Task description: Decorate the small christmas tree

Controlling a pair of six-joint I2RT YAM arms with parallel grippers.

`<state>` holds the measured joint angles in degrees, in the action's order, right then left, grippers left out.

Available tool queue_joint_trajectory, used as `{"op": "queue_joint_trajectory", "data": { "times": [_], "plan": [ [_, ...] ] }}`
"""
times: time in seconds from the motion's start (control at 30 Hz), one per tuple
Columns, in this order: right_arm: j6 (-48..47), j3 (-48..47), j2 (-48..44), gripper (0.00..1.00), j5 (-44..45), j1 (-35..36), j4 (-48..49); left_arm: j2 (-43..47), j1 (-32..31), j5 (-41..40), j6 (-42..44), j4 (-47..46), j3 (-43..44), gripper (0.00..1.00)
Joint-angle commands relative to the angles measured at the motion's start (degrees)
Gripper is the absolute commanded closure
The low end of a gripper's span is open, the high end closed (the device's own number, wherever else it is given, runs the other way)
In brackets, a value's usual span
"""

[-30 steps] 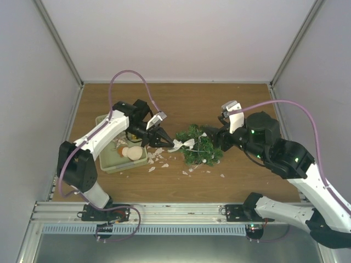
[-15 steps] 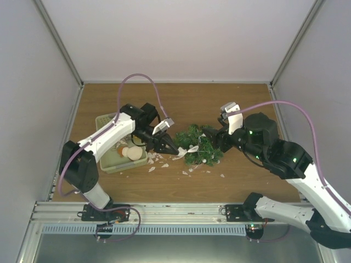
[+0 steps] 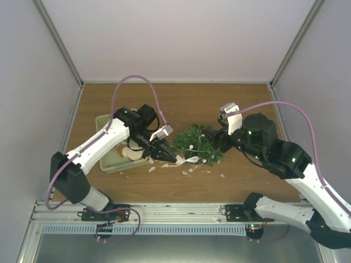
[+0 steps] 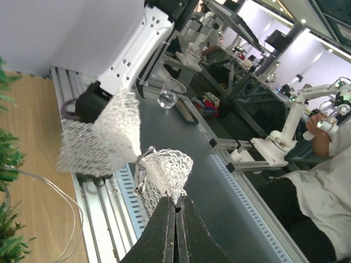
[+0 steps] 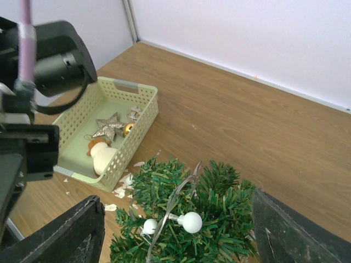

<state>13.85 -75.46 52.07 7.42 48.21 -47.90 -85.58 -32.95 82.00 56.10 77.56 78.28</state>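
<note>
The small christmas tree point(image 3: 196, 143) stands mid-table, with a wire of white bulbs point(image 5: 191, 221) on it. It fills the bottom of the right wrist view point(image 5: 219, 192). My right gripper point(image 3: 216, 138) is open, its two fingers point(image 5: 82, 230) wide apart on either side of the tree, touching nothing. My left gripper point(image 3: 166, 154) is shut on a white mesh ribbon point(image 4: 164, 170), high above the table by the tree's near left side. The ribbon is held in the air by the tree's near side point(image 3: 184, 160). Tree needles show at the left edge of the left wrist view point(image 4: 6, 159).
A pale green tray point(image 5: 137, 118) lies left of the tree with a silver star point(image 5: 107, 127), a gold ball point(image 5: 128, 129) and a snowman figure point(image 5: 102, 158). White scraps point(image 3: 159, 164) litter the table between tray and tree. Walls enclose three sides.
My left gripper has moved toward the near edge with the ribbon, moving it level through the air along the tree's left side. The right arm has stayed put.
</note>
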Motion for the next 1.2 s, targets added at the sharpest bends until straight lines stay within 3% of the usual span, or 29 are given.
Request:
{"op": "queue_joint_trajectory", "data": {
  "times": [0.0, 0.77, 1.17],
  "plan": [
    [0.3, -0.1, -0.1, 0.27, 0.0, -0.2, 1.8, -3.9, -1.8, 0.5, 1.6, 0.3, -1.5, 1.00],
    [-0.1, 0.9, -0.8, 0.25, 0.7, -0.2, 1.8, -13.7, 0.9, -14.7, 4.3, 0.3, 11.9, 1.00],
    [-0.5, 0.9, -0.9, 0.24, 1.2, -0.2, 1.7, -17.0, 2.7, -18.1, 4.1, 0.3, 19.4, 1.00]
  ]
}}
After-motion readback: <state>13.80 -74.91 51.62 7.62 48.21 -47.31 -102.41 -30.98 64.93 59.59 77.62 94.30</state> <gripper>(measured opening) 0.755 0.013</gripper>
